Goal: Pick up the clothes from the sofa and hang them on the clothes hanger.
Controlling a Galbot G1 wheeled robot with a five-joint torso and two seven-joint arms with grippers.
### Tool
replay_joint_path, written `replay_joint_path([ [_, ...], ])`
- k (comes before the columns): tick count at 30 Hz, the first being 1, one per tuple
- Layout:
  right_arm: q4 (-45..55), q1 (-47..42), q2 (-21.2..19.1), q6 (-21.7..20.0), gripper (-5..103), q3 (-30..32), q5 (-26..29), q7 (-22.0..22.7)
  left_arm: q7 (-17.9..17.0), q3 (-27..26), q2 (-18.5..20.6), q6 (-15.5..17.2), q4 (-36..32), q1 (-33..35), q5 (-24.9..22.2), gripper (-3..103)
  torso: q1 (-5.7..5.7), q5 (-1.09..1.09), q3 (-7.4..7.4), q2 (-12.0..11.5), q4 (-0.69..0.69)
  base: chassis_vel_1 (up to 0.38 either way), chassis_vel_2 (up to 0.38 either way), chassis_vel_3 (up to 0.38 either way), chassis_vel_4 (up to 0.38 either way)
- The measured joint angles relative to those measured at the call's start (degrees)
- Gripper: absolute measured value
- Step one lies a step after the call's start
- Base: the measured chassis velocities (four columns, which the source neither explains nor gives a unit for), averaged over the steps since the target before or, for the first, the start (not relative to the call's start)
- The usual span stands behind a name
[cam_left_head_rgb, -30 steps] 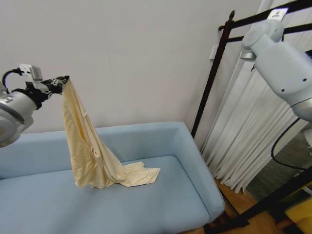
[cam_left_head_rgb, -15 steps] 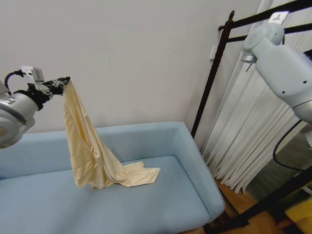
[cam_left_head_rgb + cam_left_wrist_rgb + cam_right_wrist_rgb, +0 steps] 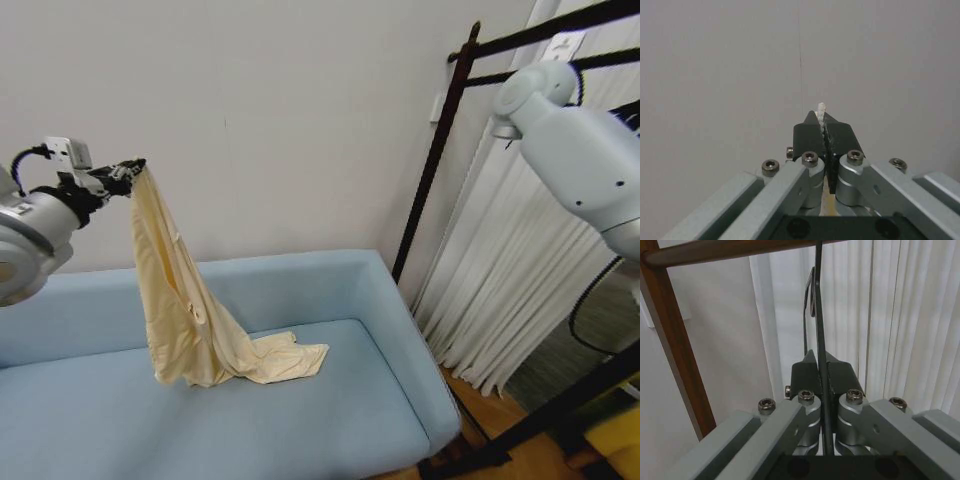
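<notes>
**Operator:** What is differing from half a second ago?

**Technician:** The right arm (image 3: 585, 150) is sitting slightly lower in the head view than before. The left gripper (image 3: 128, 166), the garment (image 3: 180, 300) and the sofa (image 3: 330, 430) are staying where they were.

**Operator:** What is the left gripper doing?

**Technician:** It is holding raised, with its fingers (image 3: 807, 137) pressed together on the top edge of the pale yellow garment. A tip of cloth is protruding past the fingertips in the left wrist view. The garment is hanging down below the gripper. Its lower end is lying on the light blue sofa seat, below the gripper and toward the robot's right. The plain wall (image 3: 300, 120) is standing beyond the gripper.

**Operator:** And the right gripper?

**Technician:** The right gripper (image 3: 824, 357) is clamping the thin dark wire of the clothes hanger (image 3: 819, 315). The wire is running between its fingers and rising above them. The brown wooden rack (image 3: 432, 170) is standing near the gripper, and the white curtain (image 3: 890, 315) is hanging behind the rack.

**Operator:** Is any writing showing?

**Technician:** A small white label (image 3: 566, 42) is sitting on the rack's upper bar, above the right arm. Its print is too small to read.
</notes>
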Motion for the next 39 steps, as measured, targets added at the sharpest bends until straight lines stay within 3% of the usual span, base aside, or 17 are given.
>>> replay_joint_path([
  [16,11.7,-4.7,-4.8,0.0,1,1.5,0.0,1.7,-0.2,-1.5,-0.3,0.0,-0.4,2.0,0.3,1,0.0,0.0,0.0,0.0,0.0,0.0,0.0,0.0,0.0],
  [23,22.6,-8.6,-9.5,-0.1,1,3.3,1.8,0.7,0.1,-1.5,0.2,0.0,0.1,2.3,-0.1,1,0.0,0.0,0.0,0.0,0.0,0.0,0.0,0.0,0.0],
  [27,30.8,-12.2,-13.3,0.6,1,5.8,3.3,-3.9,1.6,-1.3,1.3,0.0,0.8,2.6,-1.3,1,0.0,0.0,0.0,0.0,0.02,0.0,0.0,0.0,0.0],
  [31,45.2,-18.4,-20.8,0.9,1,8.4,7.8,-19.1,7.3,-0.5,3.5,-2.0,2.9,3.0,-5.1,1,-0.01,0.0,-0.01,0.0,-0.03,0.0,0.0,0.0,0.0],
  [32,45.2,-18.4,-20.8,0.9,1,8.4,7.8,-19.1,7.3,-0.5,3.5,-2.0,2.9,3.0,-5.1,1,-0.01,0.0,-0.01,0.0,-0.03,0.0,0.0,0.0,0.0],
  [35,52.5,-24.0,-23.3,1.1,1,12.3,9.8,-29.1,13.4,-0.1,6.0,-4.5,5.6,3.5,-8.2,1,-0.01,0.0,-0.01,0.0,-0.02,0.0,0.0,0.0,0.0],
  [36,52.5,-24.0,-23.3,1.1,1,12.3,9.8,-29.1,13.4,-0.1,6.0,-4.5,5.6,3.5,-8.2,1,-0.01,0.0,-0.01,0.0,-0.02,0.0,0.0,0.0,0.0],
  [39,59.5,-32.2,-23.9,1.7,1,17.7,12.0,-35.4,20.9,0.0,9.0,-6.6,8.9,4.3,-10.0,1,-0.01,-0.03,-0.01,0.0,0.02,0.0,0.0,0.0,0.0],
])
